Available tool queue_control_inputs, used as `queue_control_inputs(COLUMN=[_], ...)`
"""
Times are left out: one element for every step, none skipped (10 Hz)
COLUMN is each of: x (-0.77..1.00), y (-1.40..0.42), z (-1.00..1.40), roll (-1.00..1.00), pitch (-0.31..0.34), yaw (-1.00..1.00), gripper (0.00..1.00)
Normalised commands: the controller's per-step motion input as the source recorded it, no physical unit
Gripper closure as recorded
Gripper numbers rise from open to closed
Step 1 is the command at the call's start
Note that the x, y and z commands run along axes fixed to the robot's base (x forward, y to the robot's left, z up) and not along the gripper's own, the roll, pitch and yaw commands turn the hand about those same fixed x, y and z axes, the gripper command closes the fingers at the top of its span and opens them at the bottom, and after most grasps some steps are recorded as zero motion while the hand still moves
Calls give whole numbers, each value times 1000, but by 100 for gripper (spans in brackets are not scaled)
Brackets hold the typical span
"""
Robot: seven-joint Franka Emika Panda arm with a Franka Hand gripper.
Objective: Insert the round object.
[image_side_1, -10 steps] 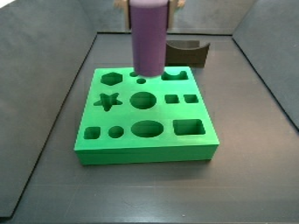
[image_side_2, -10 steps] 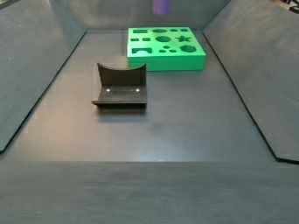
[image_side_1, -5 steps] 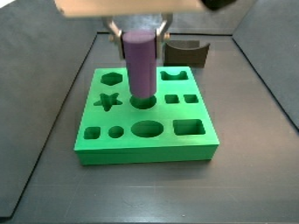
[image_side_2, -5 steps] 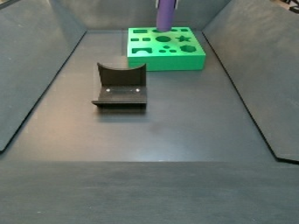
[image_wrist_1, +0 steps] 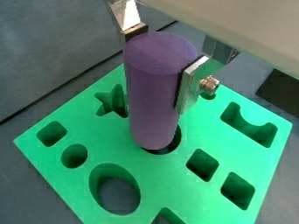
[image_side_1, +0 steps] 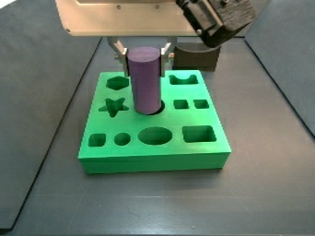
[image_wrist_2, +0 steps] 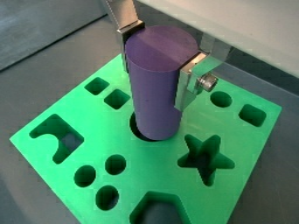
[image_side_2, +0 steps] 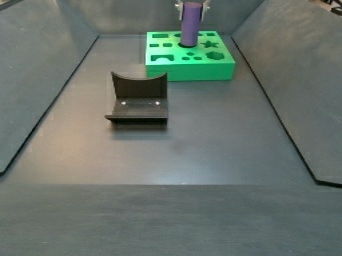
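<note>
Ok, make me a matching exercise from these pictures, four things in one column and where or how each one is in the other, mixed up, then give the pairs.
Things:
1. purple peg
2. green block
3. black block
4. gripper

States:
A. lies on the floor, apart from the rest
B. shut on the peg's upper part
C. upright, lower end just over the round centre hole, off to one side
D. has a star-shaped hole

Pairs: 1-C, 2-D, 3-A, 4-B

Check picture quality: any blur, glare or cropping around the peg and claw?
In both wrist views the purple peg and green block are sharp, with glare on a silver finger. In a side view the claw is sharp, its mount beige, not overexposed. In the far side view the peg is small and the claw cropped.
</note>
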Motion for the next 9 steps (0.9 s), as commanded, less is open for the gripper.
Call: queue_control_inputs(x=[274,340,446,357,131,40,100,0,0], y=[0,-40,-66,0,0,-51,-126,0,23], z=[-251,-414,-517,-611,-711,-897,-1000,-743,-249], roll=[104,154,193,261,267,144,67,-183,-81], pitch=[100,91,89,56,11,0,-11,-121,-57], yaw=[-37,0,0,14,0,0,0,-37,0], gripper=[100,100,100,100,100,100,100,100,100])
